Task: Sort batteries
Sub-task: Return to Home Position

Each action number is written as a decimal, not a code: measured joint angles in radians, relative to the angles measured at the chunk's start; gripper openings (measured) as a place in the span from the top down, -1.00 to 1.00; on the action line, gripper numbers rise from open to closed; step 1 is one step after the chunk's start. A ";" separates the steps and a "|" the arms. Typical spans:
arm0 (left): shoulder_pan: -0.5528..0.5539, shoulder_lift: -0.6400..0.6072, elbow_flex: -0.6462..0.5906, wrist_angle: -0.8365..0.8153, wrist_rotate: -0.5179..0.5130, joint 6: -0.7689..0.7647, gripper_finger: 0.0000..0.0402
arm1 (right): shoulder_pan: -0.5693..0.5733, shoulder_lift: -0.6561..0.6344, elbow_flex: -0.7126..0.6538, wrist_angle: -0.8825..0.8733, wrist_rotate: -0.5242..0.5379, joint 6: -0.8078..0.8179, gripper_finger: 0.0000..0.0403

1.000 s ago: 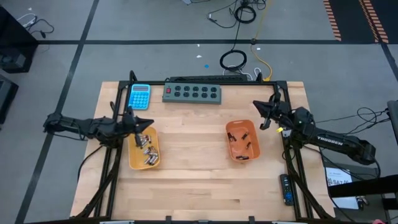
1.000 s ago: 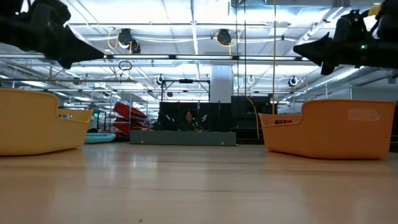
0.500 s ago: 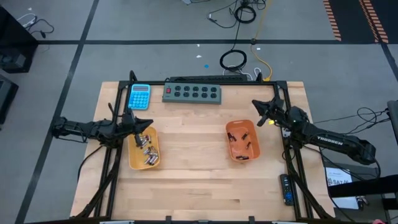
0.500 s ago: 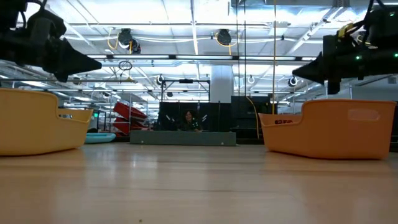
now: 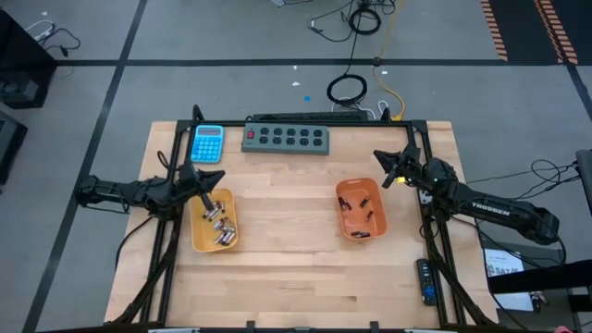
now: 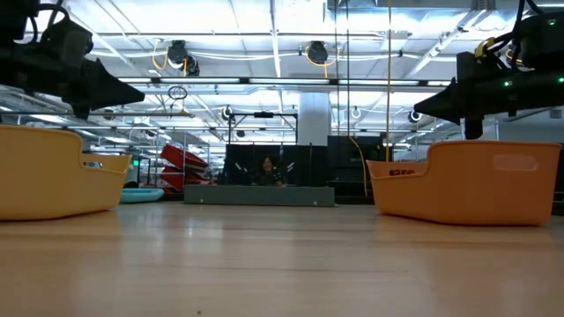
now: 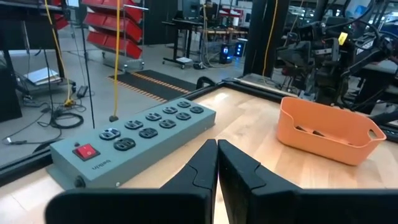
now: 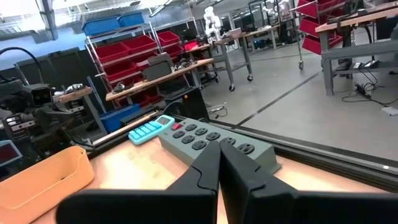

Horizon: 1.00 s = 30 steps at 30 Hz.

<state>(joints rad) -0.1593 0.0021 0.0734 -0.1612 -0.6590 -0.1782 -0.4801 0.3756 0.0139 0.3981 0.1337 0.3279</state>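
Note:
Silvery-grey batteries (image 5: 220, 225) lie in the yellow tray (image 5: 199, 236) on the table's left. Small dark batteries (image 5: 363, 215) lie in the orange tray (image 5: 344, 192) on the right; the left wrist view shows that tray (image 7: 326, 127) too. My left gripper (image 5: 220, 179) is shut and hovers level over the yellow tray's far end, its fingertips (image 7: 217, 163) closed together. My right gripper (image 5: 377, 157) is shut and hovers beyond the orange tray's far right corner, pointing toward the power strip. The low view shows both grippers, left (image 6: 132, 91) and right (image 6: 423, 107), above the tray rims.
A grey power strip (image 5: 286, 138) and a blue calculator (image 5: 207, 143) lie along the far edge. A dark frame rail runs around the table's far and side edges. Bare wood (image 5: 282, 213) lies between the two trays. A person sits far off in the room (image 6: 267, 167).
Both grippers have come down closer to the tray rims, the left one levelling out. The right gripper has come down a little more than the left. Both stay shut. The batteries and trays have not moved.

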 joint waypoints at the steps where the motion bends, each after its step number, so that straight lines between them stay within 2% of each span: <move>1: 0.000 0.000 0.000 0.000 0.000 -0.002 0.89 | 0.000 0.000 0.000 0.000 0.000 0.000 1.00; 30: 0.000 0.000 -0.001 -0.001 0.003 0.002 0.89 | 0.000 0.000 0.000 0.000 0.000 0.000 1.00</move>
<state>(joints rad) -0.1593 0.0021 0.0727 -0.1623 -0.6556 -0.1761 -0.4801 0.3756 0.0139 0.3981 0.1337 0.3283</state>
